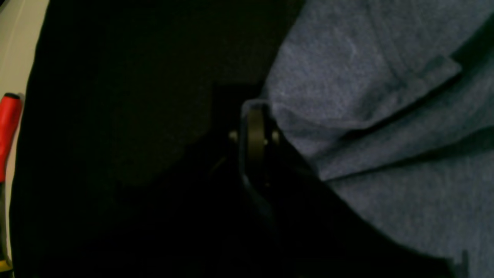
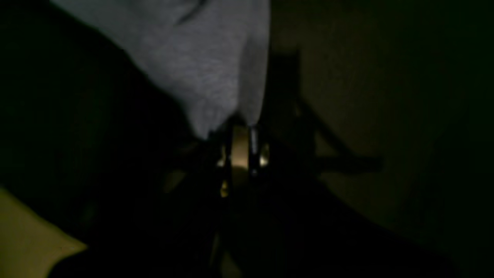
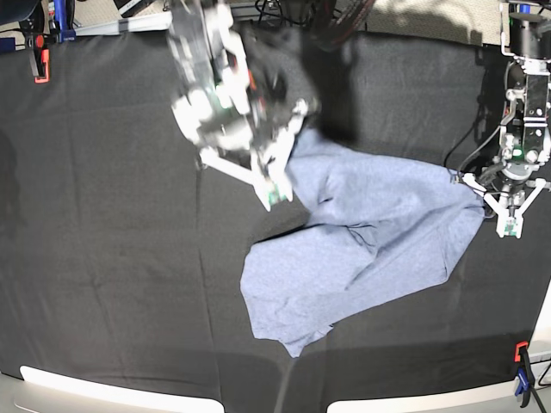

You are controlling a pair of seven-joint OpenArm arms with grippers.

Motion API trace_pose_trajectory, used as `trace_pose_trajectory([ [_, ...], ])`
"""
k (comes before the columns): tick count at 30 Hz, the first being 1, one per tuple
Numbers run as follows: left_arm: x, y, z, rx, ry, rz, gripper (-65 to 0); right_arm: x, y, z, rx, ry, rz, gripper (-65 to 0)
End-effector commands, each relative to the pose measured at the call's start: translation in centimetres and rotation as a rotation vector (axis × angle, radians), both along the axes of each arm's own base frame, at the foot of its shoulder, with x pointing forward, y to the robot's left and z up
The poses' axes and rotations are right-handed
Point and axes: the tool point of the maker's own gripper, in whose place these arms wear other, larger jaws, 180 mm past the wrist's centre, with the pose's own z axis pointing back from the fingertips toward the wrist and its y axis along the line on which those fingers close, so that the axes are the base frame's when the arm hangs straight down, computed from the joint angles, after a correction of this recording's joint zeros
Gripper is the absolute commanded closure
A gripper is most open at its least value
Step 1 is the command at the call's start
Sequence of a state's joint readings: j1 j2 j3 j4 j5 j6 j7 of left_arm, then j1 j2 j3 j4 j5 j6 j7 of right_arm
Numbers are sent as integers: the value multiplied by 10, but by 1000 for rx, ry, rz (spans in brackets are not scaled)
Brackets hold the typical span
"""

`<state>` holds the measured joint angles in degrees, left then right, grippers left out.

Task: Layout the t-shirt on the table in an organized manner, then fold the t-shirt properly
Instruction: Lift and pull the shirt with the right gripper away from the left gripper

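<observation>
The light blue-grey t-shirt lies crumpled, plain side up, on the black-clothed table, right of centre. My right gripper, blurred, is at the shirt's upper left edge. In the right wrist view the t-shirt funnels into the right gripper, which is shut on it. My left gripper is at the shirt's right corner. In the left wrist view creases in the t-shirt run toward the left gripper, which is shut and seems to pinch the hem.
An orange clamp grips the far left table edge, and an orange and blue clamp the near right edge. A red clamp handle shows at the table edge in the left wrist view. Cables trail near the left arm.
</observation>
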<state>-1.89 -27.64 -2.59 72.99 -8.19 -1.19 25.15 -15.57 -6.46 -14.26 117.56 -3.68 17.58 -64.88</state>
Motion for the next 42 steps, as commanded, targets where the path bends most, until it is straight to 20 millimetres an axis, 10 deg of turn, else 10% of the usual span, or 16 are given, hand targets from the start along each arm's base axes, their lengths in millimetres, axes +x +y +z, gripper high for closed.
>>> trace_pose_trajectory([
  [1,12,6,19,22,-57,-17,0,-5,-5,11,4,-35,-9,0],
  [15,11,2,17,15,-42,-36,0,-145,-24,4,-1,206,-14,0],
  [22,11,2,17,15,-41,-36,0,-112,-17,21,57,43,-24,-14],
  [28,11,2,17,15,-41,-36,0,-80,-10,37,86,-63,6,-350],
  [39,11,2,17,15,-41,-36,0,-2,-37,79,79,-304,-125,-356],
  [42,11,2,17,14,-41,-36,0,17,-62,61,48,-280,-197,-356],
])
